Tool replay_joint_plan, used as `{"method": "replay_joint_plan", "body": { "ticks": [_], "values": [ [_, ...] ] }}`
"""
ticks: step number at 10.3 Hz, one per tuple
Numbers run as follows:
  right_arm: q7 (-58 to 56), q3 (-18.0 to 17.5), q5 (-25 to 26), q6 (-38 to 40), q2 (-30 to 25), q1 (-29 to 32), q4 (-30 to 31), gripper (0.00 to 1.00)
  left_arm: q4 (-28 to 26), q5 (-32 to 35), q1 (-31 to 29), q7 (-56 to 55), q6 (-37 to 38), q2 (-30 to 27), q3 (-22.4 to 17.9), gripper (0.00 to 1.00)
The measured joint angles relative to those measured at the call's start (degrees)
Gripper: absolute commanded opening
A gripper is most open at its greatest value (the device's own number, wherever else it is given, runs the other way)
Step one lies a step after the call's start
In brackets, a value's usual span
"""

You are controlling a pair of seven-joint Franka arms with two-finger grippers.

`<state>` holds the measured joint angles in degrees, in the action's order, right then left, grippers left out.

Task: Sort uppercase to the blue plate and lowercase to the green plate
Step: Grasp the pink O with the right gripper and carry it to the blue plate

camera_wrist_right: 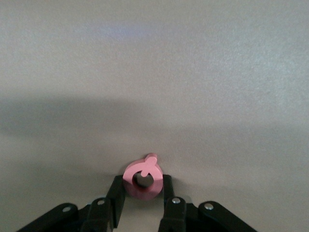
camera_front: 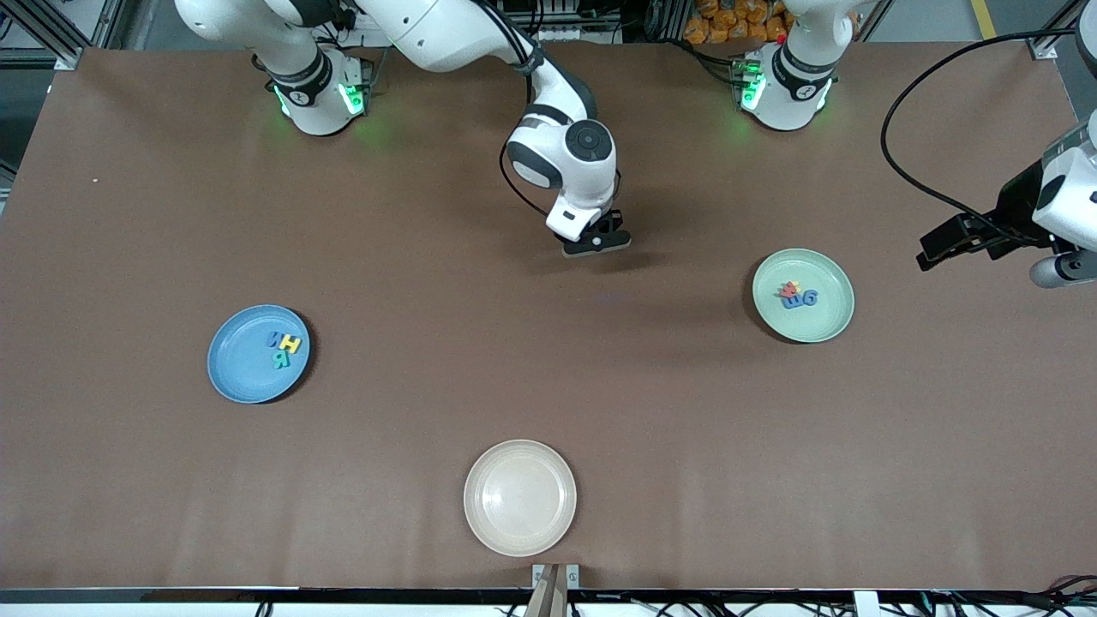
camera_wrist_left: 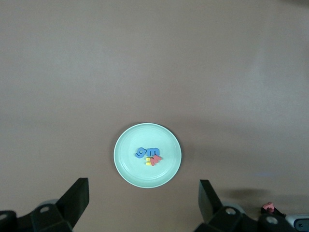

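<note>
While the right gripper (camera_wrist_right: 143, 193) pinches the red foam Q (camera_wrist_right: 141, 179) mid-table, the round blue plate (camera_front: 240, 370) lies toward the right arm's end; the left gripper (camera_wrist_left: 144, 199) waits, spread wide.

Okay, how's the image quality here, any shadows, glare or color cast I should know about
Front view: even light, a soft shadow under the right gripper. Right wrist view: washed-out grey table, red Q looks pink. Left wrist view: sharp on the green plate.

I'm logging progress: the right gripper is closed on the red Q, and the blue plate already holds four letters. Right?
Not quite. The front view shows only three letters on the blue plate. The right gripper does clamp the red Q, as its wrist view shows.
</note>
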<state>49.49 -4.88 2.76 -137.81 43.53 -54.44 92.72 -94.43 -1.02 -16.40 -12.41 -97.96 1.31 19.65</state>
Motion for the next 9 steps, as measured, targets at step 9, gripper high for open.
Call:
{"method": "replay_joint_plan", "body": {
  "ticks": [9],
  "values": [
    [-8.7, -0.08, -0.77, 18.53, -12.25, 20.19, -3.06, 0.0, 0.58, 0.0, 0.01, -0.13, 0.0, 0.07, 0.39, 1.0]
  ]
}}
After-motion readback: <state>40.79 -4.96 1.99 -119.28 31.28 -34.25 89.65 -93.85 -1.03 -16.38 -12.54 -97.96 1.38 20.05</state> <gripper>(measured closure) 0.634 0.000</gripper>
